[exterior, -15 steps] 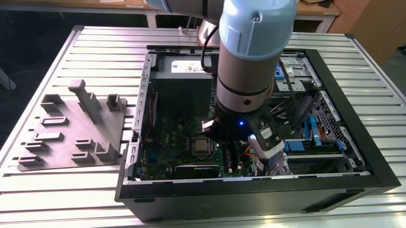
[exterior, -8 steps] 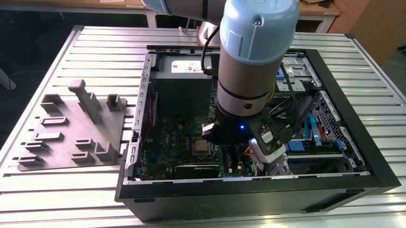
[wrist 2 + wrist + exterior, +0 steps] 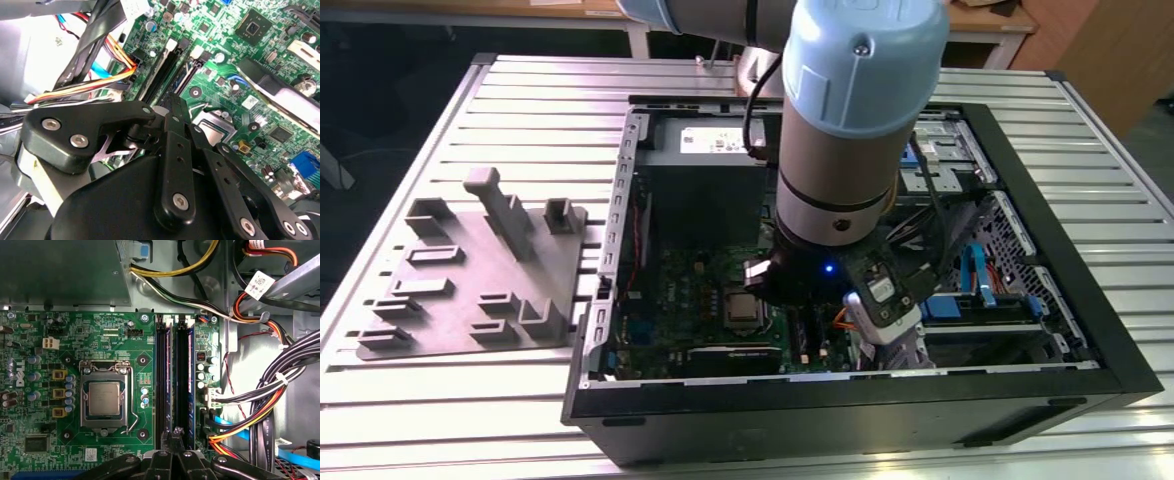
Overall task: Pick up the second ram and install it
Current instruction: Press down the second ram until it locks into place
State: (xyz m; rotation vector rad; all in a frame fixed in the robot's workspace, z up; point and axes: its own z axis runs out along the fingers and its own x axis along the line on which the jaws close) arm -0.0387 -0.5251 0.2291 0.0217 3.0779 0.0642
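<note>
Two dark blue-green rams stand in two of the four long black slots on the motherboard (image 3: 75, 340), with an empty slot (image 3: 163, 385) right beside each. In the second wrist view one ram (image 3: 184, 76) shows as a thin blue strip in its slot. My gripper (image 3: 175, 431) hangs over the near end of the four slots, its fingers pressed together with nothing visible between them. In the second wrist view the gripper (image 3: 172, 100) points at the same end of the slots. In the exterior view the arm (image 3: 841, 150) reaches down into the open computer case (image 3: 1067, 300).
The processor socket (image 3: 104, 399) lies beside the slots. Bundles of black, orange and yellow cables (image 3: 260, 405) crowd the other side. The power supply (image 3: 60, 270) sits past the board's edge. A grey fixture plate (image 3: 467, 280) lies on the slatted table at the exterior view's left.
</note>
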